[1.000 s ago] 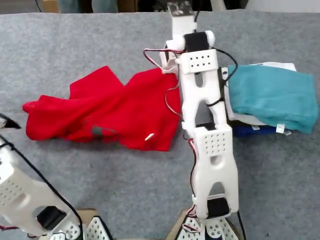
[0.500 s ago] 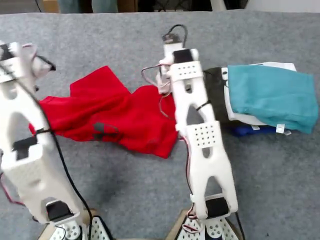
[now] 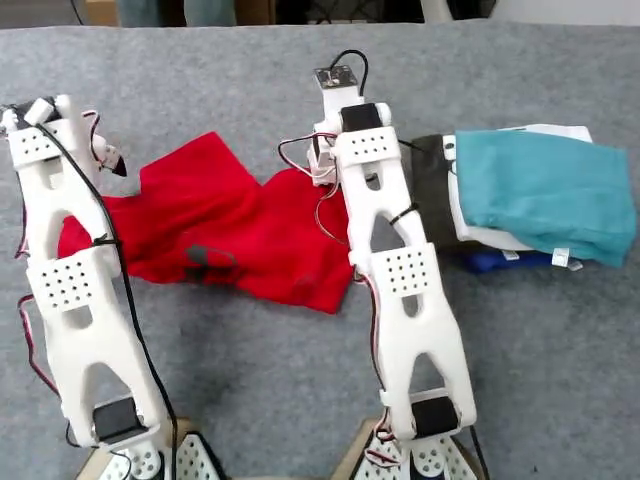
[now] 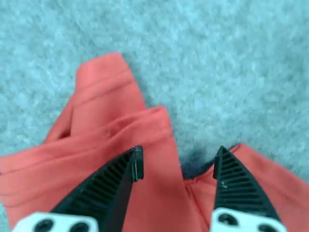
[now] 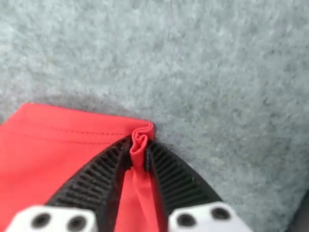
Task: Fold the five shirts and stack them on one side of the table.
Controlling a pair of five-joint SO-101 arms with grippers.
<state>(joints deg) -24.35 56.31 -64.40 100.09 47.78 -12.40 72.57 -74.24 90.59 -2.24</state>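
Spreading the red shirt [image 3: 230, 235] on the table [image 3: 250, 380], judged the last to fold: the right end effector [image 5: 139, 145] was clamped on its bunched hem corner, while the left end effector [image 4: 179, 157] hung wide open just above a sleeve, which it likely needed to pinch next.

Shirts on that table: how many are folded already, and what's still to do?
Done: a folded pile at one side, teal on top, with white, black and blue layers under it. In hand: the red shirt, unfolded; the right tool is shut on its edge, the left tool open above it. Left: fold it and stack it.
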